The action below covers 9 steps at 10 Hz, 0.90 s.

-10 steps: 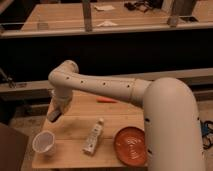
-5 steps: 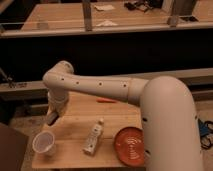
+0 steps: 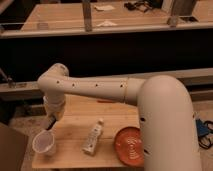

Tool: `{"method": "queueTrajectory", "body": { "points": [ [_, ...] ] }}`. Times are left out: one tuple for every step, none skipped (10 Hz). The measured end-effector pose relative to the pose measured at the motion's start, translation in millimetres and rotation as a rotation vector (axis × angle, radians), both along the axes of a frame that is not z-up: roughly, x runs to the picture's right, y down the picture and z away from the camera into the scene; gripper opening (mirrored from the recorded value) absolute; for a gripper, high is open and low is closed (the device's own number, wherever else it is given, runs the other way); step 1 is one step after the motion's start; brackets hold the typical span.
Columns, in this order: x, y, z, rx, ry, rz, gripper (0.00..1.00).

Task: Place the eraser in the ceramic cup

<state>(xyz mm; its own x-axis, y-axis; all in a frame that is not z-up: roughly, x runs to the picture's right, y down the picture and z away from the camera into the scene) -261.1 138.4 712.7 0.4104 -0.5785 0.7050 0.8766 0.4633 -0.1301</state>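
Gripper [image 3: 49,122], dark, at the end of your white arm [image 3: 95,89]: it hangs low over the left part of the wooden table [image 3: 75,112] with its fingers closed. You cannot tell whether anything is pinched between them.

Task item, ceramic cup [image 3: 44,144]: whitish and upright, with its mouth open upward. It stands just below the gripper and slightly left of it as you look. The gripper tip is over the far side of the rim; contact cannot be judged.

Task item, eraser: you cannot make it out. The dark gripper tip shows no separate shape.

Change from a second ago: the gripper has drifted left, closer to the cup. The bend of the arm has swung left with it. Cup, tube and bowl lie where they did.

Right of the gripper, pale tube [image 3: 93,137]: it lies flat on the table, well apart from the cup. Its label is unreadable.

Further right, orange-red bowl [image 3: 129,146]: ridged. Its right side is hidden behind the arm's bulky housing.

Far beyond the gripper, upper wooden counter [image 3: 65,15]: pale scraps lie on it, too blurred to name.
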Motion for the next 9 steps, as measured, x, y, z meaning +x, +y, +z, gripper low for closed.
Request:
{"method": "queueTrajectory", "body": {
  "points": [
    [-1.6,2.8,-2.1,-0.002,-0.004,-0.011,0.01],
    [-3.6,5.6,-3.9,-0.005,-0.008,-0.022,0.01],
    [-5.9,8.4,-6.0,-0.008,-0.013,-0.033,0.01],
    [-7.5,11.8,-8.0,-0.011,-0.019,-0.046,0.01],
    [-8.8,14.9,-9.8,-0.014,-0.024,-0.056,0.01],
    [-9.4,17.4,-11.2,-0.016,-0.027,-0.064,0.01],
    [-11.2,21.3,-14.3,-0.019,-0.032,-0.079,0.01],
    [-12.6,23.5,-16.6,-0.020,-0.036,-0.088,0.01],
    [-13.6,25.5,-18.7,-0.021,-0.040,-0.096,0.01]
  ]
}}
